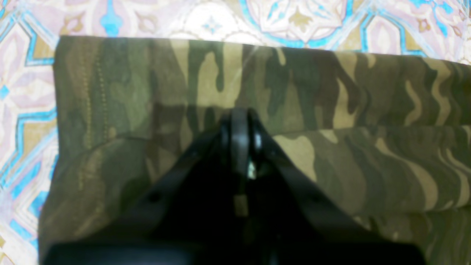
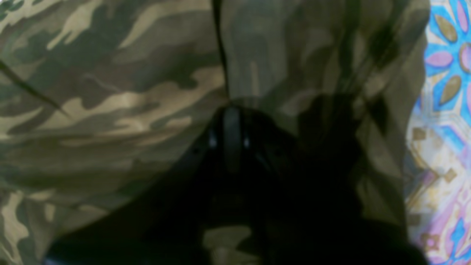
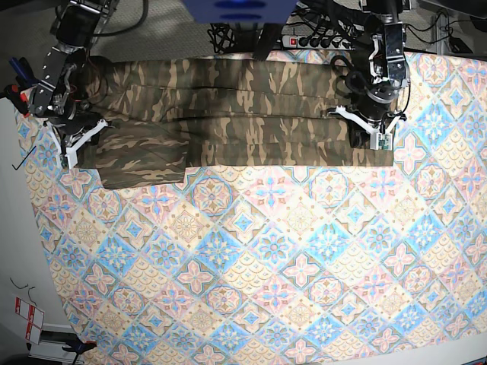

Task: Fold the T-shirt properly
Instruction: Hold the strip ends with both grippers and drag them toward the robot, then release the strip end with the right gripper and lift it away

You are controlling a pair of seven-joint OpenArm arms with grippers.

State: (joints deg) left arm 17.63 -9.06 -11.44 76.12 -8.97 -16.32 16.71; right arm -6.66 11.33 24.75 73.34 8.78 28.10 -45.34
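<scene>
Base view is showing you the T-shirt point(image 3: 228, 114) lying lengthwise across the bench's point(image 3: 266, 251) far edge; wrist views are showing left fingers point(image 1: 240, 121) and right fingers point(image 2: 232, 125) clenched, pressing cloth.

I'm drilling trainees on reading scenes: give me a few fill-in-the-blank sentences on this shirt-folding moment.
1. The T-shirt has a ____ print.
2. It lies as a long band near the tablecloth's ____ edge in the base view.
3. The fingers of the left gripper are ____.

Missing words: camouflage; top; shut
</scene>
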